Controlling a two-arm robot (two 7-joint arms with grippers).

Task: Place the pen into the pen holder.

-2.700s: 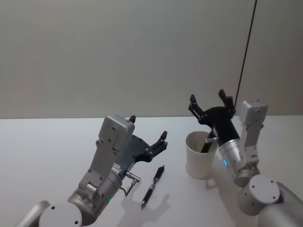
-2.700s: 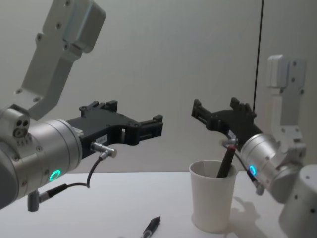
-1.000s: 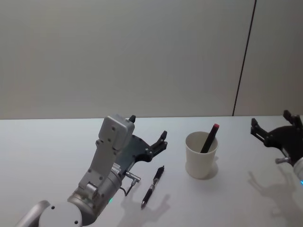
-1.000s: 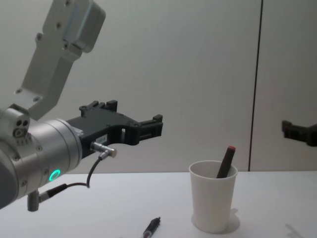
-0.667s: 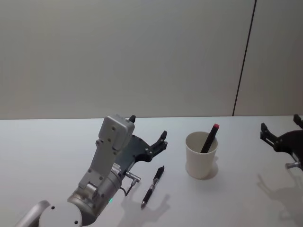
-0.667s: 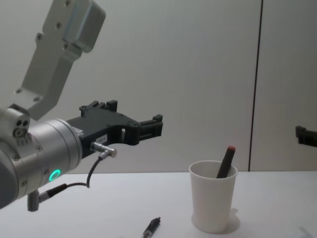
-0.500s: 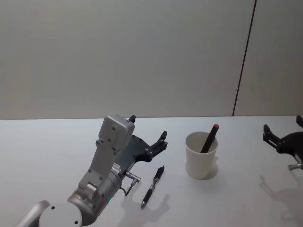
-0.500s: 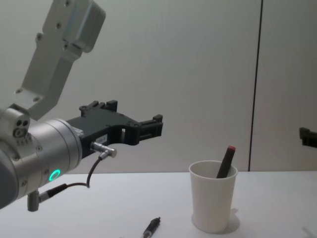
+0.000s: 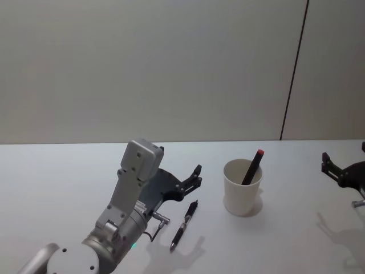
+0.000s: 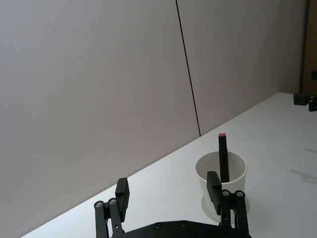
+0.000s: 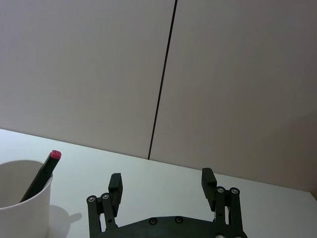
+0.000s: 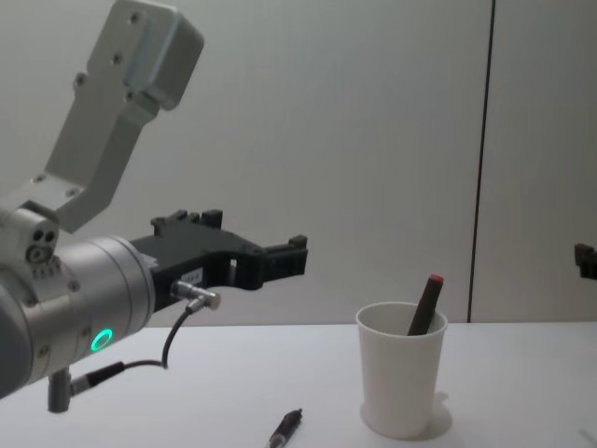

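One pen (image 9: 251,167), red-capped, now leans inside the pen holder (image 9: 242,197) at centre-right of the head view. The right gripper (image 11: 161,179), which hovered over that cup moments ago, has drawn back to the right edge, fingers spread and empty. A second pen (image 9: 183,225) lies on the table (image 9: 68,182) just left of the cup; the left gripper (image 10: 168,189) above it, also spread and empty, has shifted slightly, likely toward the next pickup.
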